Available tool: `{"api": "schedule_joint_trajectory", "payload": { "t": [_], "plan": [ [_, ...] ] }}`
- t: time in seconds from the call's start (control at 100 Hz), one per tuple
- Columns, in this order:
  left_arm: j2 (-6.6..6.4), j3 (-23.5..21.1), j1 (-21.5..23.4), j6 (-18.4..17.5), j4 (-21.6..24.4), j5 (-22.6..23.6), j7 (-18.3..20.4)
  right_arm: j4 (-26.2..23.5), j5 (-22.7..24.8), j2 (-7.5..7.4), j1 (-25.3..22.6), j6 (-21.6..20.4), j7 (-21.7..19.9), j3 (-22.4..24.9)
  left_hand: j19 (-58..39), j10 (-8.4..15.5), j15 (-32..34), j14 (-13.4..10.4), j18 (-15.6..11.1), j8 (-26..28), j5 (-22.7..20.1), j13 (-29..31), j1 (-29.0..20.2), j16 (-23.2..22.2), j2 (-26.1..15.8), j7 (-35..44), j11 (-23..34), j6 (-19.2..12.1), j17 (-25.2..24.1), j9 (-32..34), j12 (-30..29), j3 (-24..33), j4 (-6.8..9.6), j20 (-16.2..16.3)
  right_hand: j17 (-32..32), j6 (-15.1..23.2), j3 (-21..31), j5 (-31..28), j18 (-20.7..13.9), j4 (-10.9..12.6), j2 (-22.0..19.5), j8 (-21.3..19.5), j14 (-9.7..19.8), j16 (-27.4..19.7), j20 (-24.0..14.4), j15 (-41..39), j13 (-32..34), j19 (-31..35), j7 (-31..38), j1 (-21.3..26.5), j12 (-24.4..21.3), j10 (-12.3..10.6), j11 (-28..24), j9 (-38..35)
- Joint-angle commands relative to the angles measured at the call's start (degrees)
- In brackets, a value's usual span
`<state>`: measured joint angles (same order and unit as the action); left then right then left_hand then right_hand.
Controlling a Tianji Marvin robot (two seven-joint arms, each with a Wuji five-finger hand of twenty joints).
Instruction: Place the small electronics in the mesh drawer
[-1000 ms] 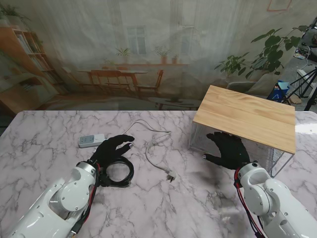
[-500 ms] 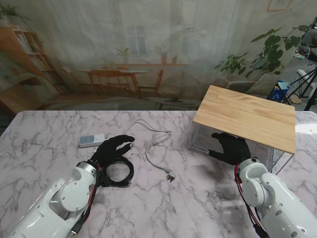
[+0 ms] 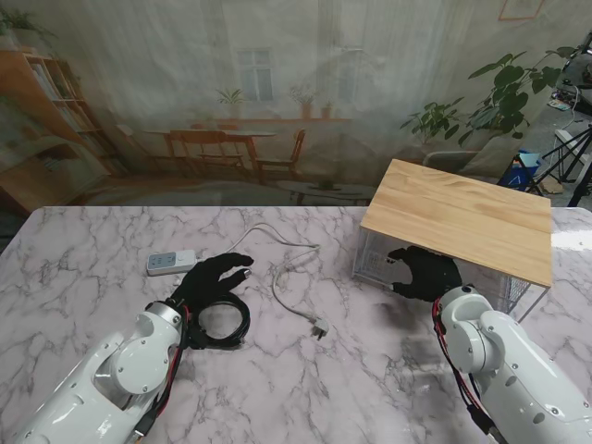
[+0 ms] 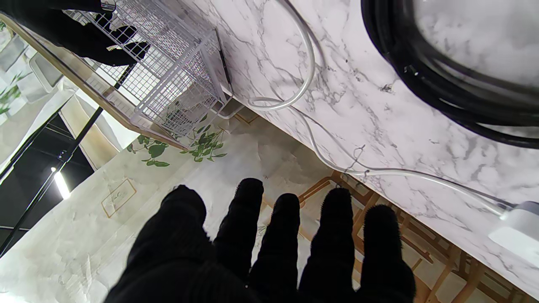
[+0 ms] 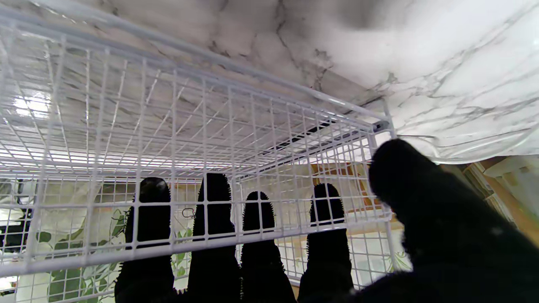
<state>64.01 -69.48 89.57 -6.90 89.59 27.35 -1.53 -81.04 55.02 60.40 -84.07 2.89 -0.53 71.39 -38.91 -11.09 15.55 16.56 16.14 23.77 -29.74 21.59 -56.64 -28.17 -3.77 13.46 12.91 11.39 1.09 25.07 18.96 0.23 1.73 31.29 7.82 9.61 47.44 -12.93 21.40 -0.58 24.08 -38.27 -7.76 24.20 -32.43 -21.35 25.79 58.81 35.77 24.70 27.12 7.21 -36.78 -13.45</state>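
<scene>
Step in hand: opening the white wire-mesh drawer point(image 3: 388, 264), frame right, under its pale wooden top point(image 3: 460, 218).
My right hand point(image 3: 427, 274) hooks fingers point(image 5: 214, 219) over the top edge of the drawer's front mesh; next, I judge, a pull toward me. My left hand point(image 3: 208, 277) hovers spread and empty over the black coiled cable point(image 3: 220, 321); white power strip point(image 3: 171, 263) and white charging cable point(image 3: 287, 268) wait on the marble desk point(image 3: 83, 259).

Power strip & cables point(image 3: 291, 268) left of mesh drawer point(image 3: 375, 264)

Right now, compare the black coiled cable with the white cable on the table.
The black coiled cable is wound into a tight ring; the white cable sprawls in loose curves. The black one is thicker, the white one thinner. The black one lies under the left hand; the white one lies clear of both hands. Both rest on the marble table, outside the mesh drawer.
</scene>
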Motion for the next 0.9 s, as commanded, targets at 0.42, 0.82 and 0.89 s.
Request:
{"api": "schedule_joint_trajectory", "payload": {
  "t": [0.42,0.82,0.89],
  "plan": [
    [-0.04,0.6,-0.3,0.5,-0.3,0.6,1.0,-3.4,-2.7,0.15,-2.7,-1.8,-2.8,1.2,1.6,1.3,-0.9,-0.2,0.1,0.5,-0.5,-0.3,0.7,-0.1,-2.4,0.3,-0.5,0.0,-0.6,0.5,0.7,-1.4,-1.48,1.0,9.2,16.9,10.3,-5.3,1.4,-2.9,-3.2,-8.8,0.8,5.5,-7.6,-14.3,4.7,10.8,17.2,19.7,1.8,-1.6,-5.5,-3.6],
    [-0.08,1.0,-0.5,0.6,-0.5,0.9,1.0,-10.6,-0.7,-0.43,-8.1,-4.0,-6.8,3.3,1.6,1.2,-0.9,-0.2,0.2,0.5,-0.4,-0.3,0.7,-0.1,-2.4,0.3,-0.5,0.1,-0.6,0.4,0.7,-1.4,-1.48,1.0,11.8,16.0,7.6,-4.3,0.8,-3.4,-5.2,-6.4,0.8,5.7,-6.6,-15.6,6.7,12.0,14.3,20.4,2.4,-1.7,-6.6,-5.3],
    [-0.08,1.0,-0.6,0.7,-0.5,1.0,1.0,-11.7,-0.5,-0.47,-9.1,-4.6,-7.1,3.8,1.6,1.3,-0.9,-0.2,0.1,0.5,-0.4,-0.3,0.8,-0.1,-2.4,0.3,-0.5,0.1,-0.6,0.4,0.7,-1.4,-1.49,1.0,12.3,15.7,7.7,-4.4,0.7,-3.3,-5.2,-6.3,0.8,5.6,-6.4,-15.7,7.1,12.2,14.4,20.8,2.6,-1.7,-6.9,-5.6]
  ]
}}
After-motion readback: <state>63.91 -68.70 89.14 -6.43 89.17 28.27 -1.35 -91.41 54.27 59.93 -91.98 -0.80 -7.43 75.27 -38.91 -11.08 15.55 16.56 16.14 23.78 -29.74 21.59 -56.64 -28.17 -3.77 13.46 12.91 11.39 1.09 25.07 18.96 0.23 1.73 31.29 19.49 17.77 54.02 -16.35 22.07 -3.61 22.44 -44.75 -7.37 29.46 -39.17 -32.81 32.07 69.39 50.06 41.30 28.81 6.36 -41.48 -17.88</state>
